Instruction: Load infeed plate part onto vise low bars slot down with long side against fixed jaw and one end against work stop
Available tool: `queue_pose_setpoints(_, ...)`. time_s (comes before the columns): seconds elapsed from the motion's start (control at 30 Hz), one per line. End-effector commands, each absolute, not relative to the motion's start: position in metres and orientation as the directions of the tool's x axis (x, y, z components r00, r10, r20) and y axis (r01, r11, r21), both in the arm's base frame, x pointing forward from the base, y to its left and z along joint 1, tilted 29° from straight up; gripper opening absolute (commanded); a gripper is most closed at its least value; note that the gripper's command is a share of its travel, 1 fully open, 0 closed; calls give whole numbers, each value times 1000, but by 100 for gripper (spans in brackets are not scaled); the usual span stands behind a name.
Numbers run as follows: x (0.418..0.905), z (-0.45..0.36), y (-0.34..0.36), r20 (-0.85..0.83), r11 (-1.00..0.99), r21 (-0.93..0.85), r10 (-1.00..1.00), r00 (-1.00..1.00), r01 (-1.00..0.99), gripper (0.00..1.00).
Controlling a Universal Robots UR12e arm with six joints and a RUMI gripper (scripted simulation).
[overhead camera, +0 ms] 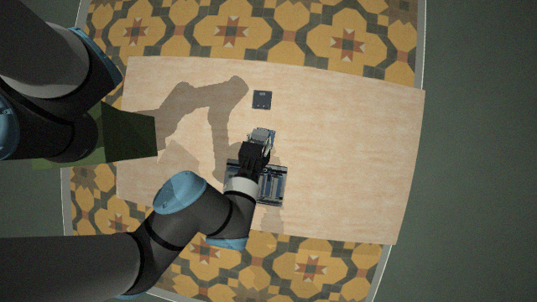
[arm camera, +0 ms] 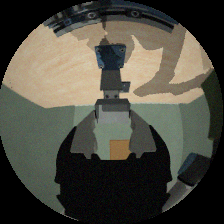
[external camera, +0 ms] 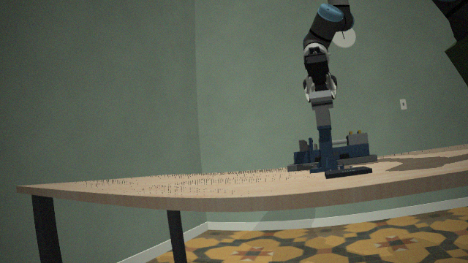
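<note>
My gripper point(external camera: 320, 96) is shut on the top end of the part point(external camera: 322, 114), a grey block that hangs upright, long axis vertical. The part's lower end is right at the top of the blue V-block point(external camera: 325, 147); I cannot tell if they touch. In the wrist view the part point(arm camera: 112, 82) runs away from my fingers to the V-block point(arm camera: 111, 56). From above, the gripper point(overhead camera: 257, 144) and part point(overhead camera: 260, 136) are over the V-block, just behind the vise point(overhead camera: 268, 184). The slot's side is not visible. The vise point(external camera: 340, 150) stands open and holds nothing.
The dark infeed plate point(overhead camera: 262, 100) lies bare further back on the wooden table and shows in the side view point(external camera: 348, 172) in front of the vise. The arm's elbow point(overhead camera: 185, 197) overhangs the table's near edge.
</note>
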State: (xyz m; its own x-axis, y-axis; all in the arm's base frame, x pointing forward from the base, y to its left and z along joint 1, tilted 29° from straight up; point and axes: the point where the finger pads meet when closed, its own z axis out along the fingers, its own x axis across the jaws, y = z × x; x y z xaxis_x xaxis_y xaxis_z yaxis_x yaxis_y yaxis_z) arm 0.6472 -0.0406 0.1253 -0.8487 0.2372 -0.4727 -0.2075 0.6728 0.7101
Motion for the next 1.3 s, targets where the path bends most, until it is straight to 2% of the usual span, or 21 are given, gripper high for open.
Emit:
queue_pose_setpoints(0.0,647,126,-41,-473,676,707,237,-848,-206,0)
queue_pose_setpoints(1.27,647,126,-40,-473,781,612,237,-849,-123,0)
